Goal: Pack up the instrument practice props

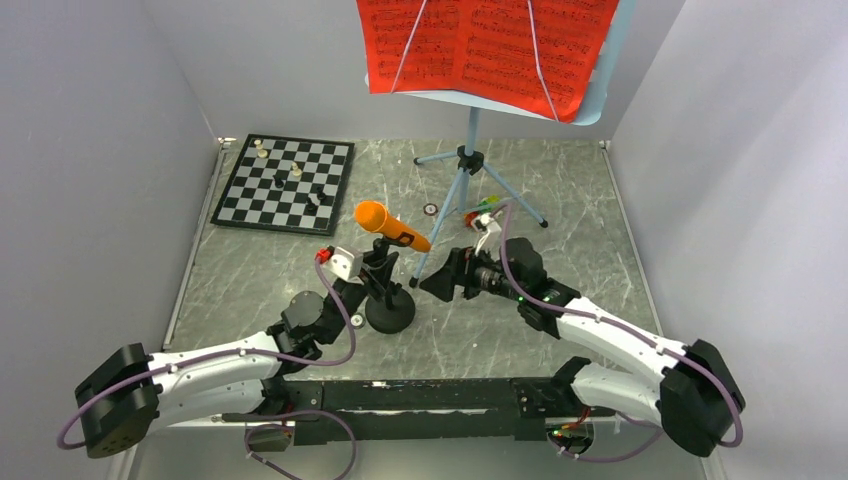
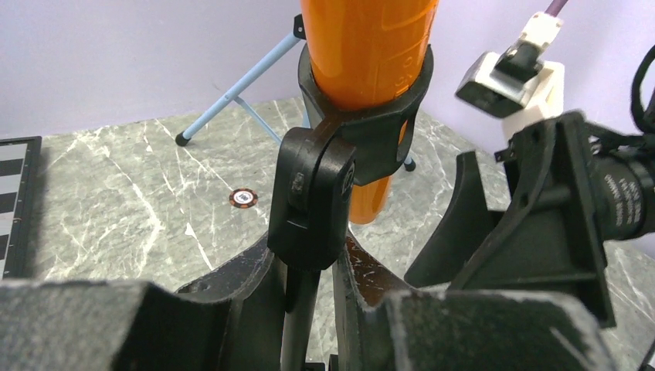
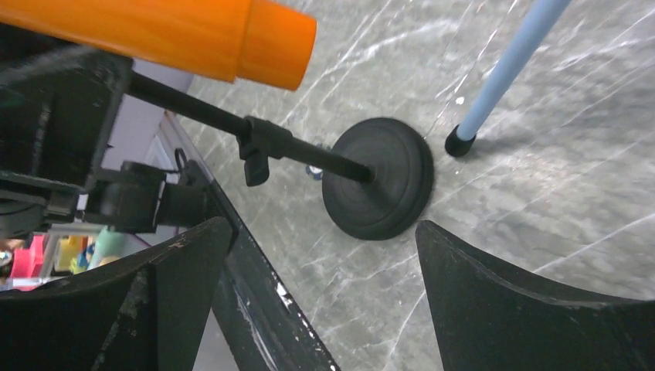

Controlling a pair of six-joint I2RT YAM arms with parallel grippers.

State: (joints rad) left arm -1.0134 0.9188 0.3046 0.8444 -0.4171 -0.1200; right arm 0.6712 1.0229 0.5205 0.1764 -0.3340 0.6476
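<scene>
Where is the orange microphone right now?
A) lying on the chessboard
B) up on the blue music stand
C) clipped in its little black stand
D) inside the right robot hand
C: the orange microphone sits in the clip of its black stand, outside the open right gripper.

Grey marbled worktop (image 1: 250, 275). Bears a chessboard (image 1: 288, 184) at back left, a music stand's tripod (image 1: 466, 168) at back centre with a toy car (image 1: 483, 209) and small round disc (image 1: 430, 209) near its legs, a microphone stand (image 1: 392, 314) on its round base toward front.
</scene>
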